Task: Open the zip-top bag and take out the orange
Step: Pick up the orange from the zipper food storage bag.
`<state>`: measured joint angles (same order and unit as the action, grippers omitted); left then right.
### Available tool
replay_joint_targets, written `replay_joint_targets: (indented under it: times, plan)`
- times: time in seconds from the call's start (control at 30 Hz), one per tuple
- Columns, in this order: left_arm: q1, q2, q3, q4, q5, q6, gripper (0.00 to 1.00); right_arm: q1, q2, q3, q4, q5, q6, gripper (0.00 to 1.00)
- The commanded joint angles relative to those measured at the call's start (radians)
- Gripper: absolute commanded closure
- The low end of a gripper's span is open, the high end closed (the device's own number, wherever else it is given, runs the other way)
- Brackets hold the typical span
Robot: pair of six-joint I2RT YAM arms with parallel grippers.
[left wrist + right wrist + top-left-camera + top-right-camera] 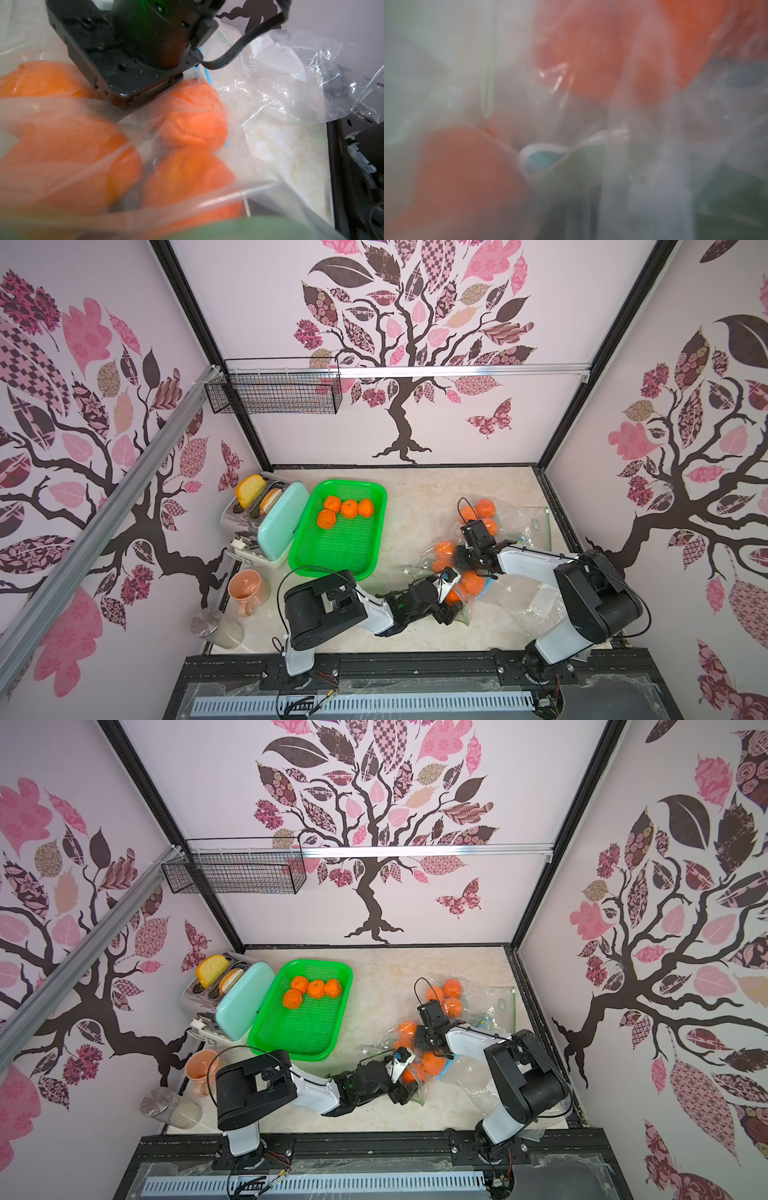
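Observation:
A clear zip-top bag [424,568] with several oranges [473,583] lies right of centre in both top views. My left gripper [451,610] reaches into its near end, beside an orange [409,1076]. My right gripper [463,560] presses down into the same crumpled plastic from the far side. In the left wrist view, oranges [193,116] show through blurred bag film [83,116] and the right arm's black gripper body [135,52] sits on top of them. Bag plastic [643,166] and a blurred orange [467,170] fill the right wrist view. Plastic lies around the jaws of both grippers.
A green tray [299,547] holding several oranges [349,508] stands left of the bags, next to a toaster [274,526]. A peach mug [247,589] and a jar [216,628] are at the front left. Another bag with oranges [478,510] lies farther back, and empty bags [536,605] lie at the right.

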<state>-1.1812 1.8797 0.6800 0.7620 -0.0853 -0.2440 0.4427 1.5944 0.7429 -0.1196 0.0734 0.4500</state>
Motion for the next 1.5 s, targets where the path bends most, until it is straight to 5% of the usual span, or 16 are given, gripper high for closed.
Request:
replay_joint_targets:
  times: [0.0, 0.3, 0.8, 0.97, 1.17, 1.47]
  plan:
    - [-0.006, 0.01, -0.002, -0.058, 0.019, -0.021, 0.26, 0.005, 0.009, -0.025, -0.071, -0.023, 0.008, 0.84]
    - [-0.006, -0.105, -0.072, -0.11, 0.05, -0.063, 0.55, 0.006, -0.027, -0.046, -0.06, 0.015, 0.022, 0.84]
    - [-0.006, -0.474, -0.123, -0.704, 0.107, -0.159, 0.59, 0.004, -0.019, -0.046, -0.03, 0.036, 0.036, 0.84]
    - [0.012, -0.63, -0.078, -0.942, 0.043, -0.232, 0.61, 0.004, -0.014, -0.041, -0.025, 0.034, 0.037, 0.84]
    - [0.081, -0.823, -0.035, -1.144, -0.006, -0.282, 0.61, 0.004, -0.007, -0.042, -0.013, 0.021, 0.037, 0.84]
    - [0.405, -0.853, 0.14, -1.279, -0.159, -0.218, 0.66, 0.004, 0.007, -0.04, 0.006, 0.002, 0.038, 0.84]
